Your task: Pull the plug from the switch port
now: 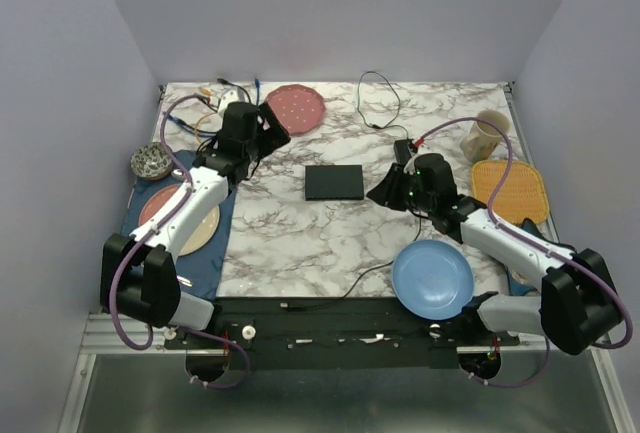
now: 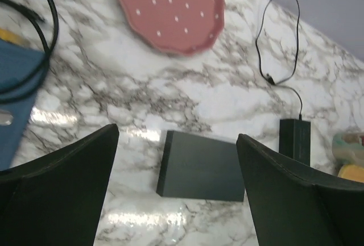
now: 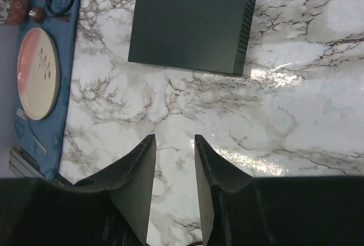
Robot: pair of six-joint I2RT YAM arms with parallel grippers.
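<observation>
The switch is a flat matte-black box lying mid-table. It also shows in the left wrist view and in the right wrist view, where one short side has vent holes. I see no cable or plug in any side that shows. A thin black cable lies loose on the marble from the near edge toward my right arm. My left gripper is wide open and empty, back left of the switch. My right gripper is right of the switch, its jaws a narrow gap apart with nothing between them.
A small black power brick with a thin cord lies behind my right gripper. A pink plate, a mug, an orange mat, a blue plate, a blue mat with a plate, and a bowl ring the table.
</observation>
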